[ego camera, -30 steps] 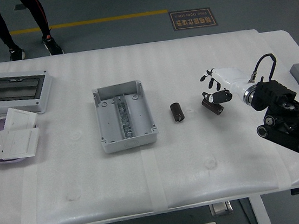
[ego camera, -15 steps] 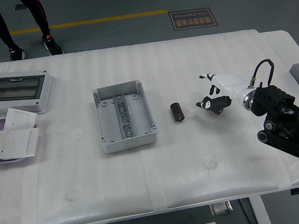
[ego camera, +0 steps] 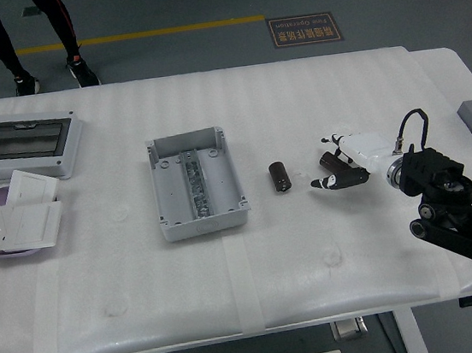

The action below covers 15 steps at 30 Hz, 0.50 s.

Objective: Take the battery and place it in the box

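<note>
The right hand [ego camera: 336, 171], fingers curled on nothing, is dropping lower toward the bench [ego camera: 313, 244] than a second ago, nearing the battery [ego camera: 280, 176].

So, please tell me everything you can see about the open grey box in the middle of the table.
The grey box is a rectangular, lidless enclosure that looks like plastic. It lies flat on the white table, open side up, its long side running away from the camera. Inside, a metallic-looking rail runs along its middle; small holes sit near the corners. It holds no battery. A loose black battery lies to its right, apart from it. Neither hand touches the box.
</note>
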Tool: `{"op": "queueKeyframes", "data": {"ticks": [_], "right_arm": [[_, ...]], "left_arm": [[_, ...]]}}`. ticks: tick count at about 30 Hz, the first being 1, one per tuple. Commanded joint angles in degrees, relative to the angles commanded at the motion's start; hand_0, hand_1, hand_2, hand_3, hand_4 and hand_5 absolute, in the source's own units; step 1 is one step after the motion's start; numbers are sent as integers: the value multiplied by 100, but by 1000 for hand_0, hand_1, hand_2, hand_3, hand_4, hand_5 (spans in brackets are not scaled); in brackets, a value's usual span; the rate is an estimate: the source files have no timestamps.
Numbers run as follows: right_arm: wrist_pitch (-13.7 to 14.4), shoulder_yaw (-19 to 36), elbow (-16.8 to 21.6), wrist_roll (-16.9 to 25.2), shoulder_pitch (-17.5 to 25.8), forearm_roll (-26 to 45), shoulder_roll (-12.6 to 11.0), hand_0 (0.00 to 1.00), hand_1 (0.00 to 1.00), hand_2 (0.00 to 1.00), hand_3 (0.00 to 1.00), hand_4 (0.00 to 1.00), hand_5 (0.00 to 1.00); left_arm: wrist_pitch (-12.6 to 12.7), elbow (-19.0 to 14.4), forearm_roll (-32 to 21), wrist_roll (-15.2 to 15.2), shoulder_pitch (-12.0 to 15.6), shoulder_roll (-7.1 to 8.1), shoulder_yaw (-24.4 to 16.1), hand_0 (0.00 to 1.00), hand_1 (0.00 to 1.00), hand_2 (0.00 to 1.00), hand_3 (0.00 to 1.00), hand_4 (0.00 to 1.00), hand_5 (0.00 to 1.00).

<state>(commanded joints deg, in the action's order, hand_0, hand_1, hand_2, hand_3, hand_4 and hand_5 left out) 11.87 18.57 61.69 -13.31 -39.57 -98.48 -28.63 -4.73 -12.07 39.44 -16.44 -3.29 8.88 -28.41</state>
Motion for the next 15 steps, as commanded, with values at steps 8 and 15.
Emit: {"op": "queueKeyframes", "data": {"ticks": [8, 15], "right_arm": [[66, -30, 3, -15, 41, -5, 12, 469, 534, 666, 836, 980, 746], [167, -55, -21, 12, 47, 42, 40, 452, 511, 643, 796, 861, 581]], "left_arm": [[28, -3, -20, 26, 0, -4, 9, 609, 651, 473, 485, 411, 414], [44, -5, -35, 55, -11, 7, 16, 608, 651, 475, 485, 412, 414]]}}
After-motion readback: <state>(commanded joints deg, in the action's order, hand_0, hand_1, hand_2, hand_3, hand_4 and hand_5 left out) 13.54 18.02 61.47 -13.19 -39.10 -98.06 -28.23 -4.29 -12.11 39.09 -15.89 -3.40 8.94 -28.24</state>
